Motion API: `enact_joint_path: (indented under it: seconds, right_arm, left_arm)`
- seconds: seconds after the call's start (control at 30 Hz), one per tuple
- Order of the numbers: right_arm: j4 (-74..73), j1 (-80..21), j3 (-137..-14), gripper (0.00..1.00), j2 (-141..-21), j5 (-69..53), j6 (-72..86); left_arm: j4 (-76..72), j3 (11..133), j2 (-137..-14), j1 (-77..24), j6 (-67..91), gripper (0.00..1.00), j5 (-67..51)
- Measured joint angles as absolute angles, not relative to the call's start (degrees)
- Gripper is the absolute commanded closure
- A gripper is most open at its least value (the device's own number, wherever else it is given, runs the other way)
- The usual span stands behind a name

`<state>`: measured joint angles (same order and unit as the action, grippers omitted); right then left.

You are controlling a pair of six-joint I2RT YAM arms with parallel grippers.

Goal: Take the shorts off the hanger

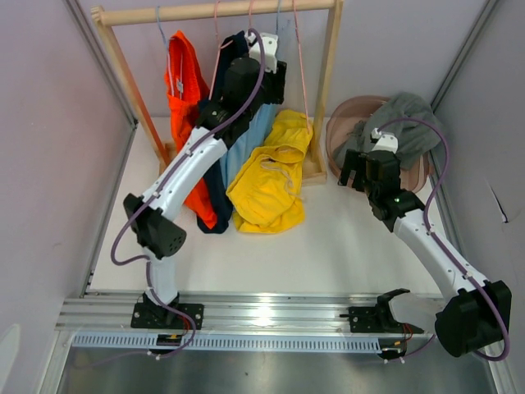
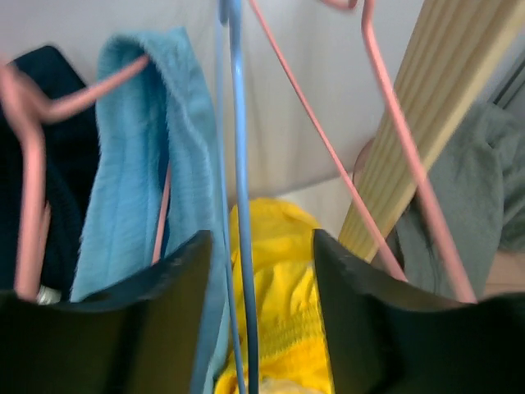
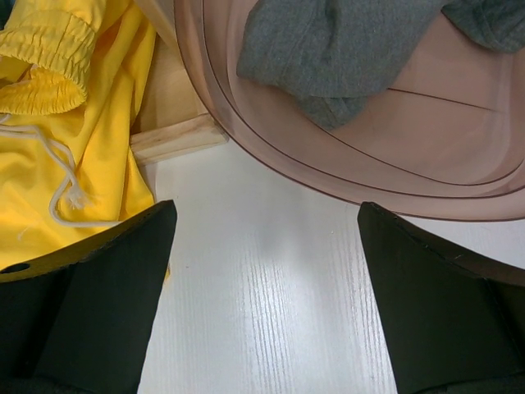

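White tabletop (image 1: 344, 246) boxed in by pale walls, with a wooden rack (image 1: 189, 11) across the back and several garments hung from it.

Left gripper (image 2: 261, 238) raised among the hangers, jaws apart, straddling the blue hanger wire (image 2: 239, 164) without pinching it. Right gripper (image 3: 264, 213) low over bare table, jaws spread wide and holding nothing, just beside the pink basin (image 3: 426, 148) with a grey garment (image 3: 328, 49) inside.

Yellow shorts (image 1: 267, 176) slumped in a heap on the table at the foot of the rack. Below the left jaws and well apart from them (only a yellow patch under the fingertips in the left wrist view). Near the right jaws, off to their left, with elastic waistband and drawstring showing in the right wrist view. Upper edge leaning up toward a pink hanger (image 2: 410, 152); impossible to tell whether caught on it or free.

Probably the letting-go and clearing stage. To do it well:
- Lift the left jaws straight off the wire, without dragging the hanger sideways into its neighbours.
- Check for cloth snagged on the hanger before any pull.
- Take the shorts by the waistband, never the drawstring, pinching one firm fold.
- Draw low and away from the rack, clear of the light blue garment (image 1: 254, 131).
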<state>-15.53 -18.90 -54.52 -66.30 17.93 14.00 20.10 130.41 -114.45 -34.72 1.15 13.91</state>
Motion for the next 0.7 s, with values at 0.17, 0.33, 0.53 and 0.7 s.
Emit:
enact_joint_path:
  seconds: [0.17,0.33,0.53,0.7]
  right_arm:
    - [-15.55,-19.09,-54.52,0.01,-66.32,17.74,14.44]
    - [-15.73,-20.82,-54.54,0.01,-66.32,17.98,14.92]
    - [-16.6,-25.71,-55.94,0.0,-66.39,19.53,15.44]
    - [-16.95,-29.74,-57.47,0.0,-66.43,21.76,15.9]
  left_arm:
    - [21.04,117.97,-102.28,-36.38,2.09,0.35,14.66]
    - [16.93,97.27,-83.5,-38.76,2.83,0.33,14.79]
    - [11.14,73.43,-70.46,-39.81,5.61,0.34,14.13]
    - [8.32,61.89,-73.97,-40.42,7.66,0.35,12.75]
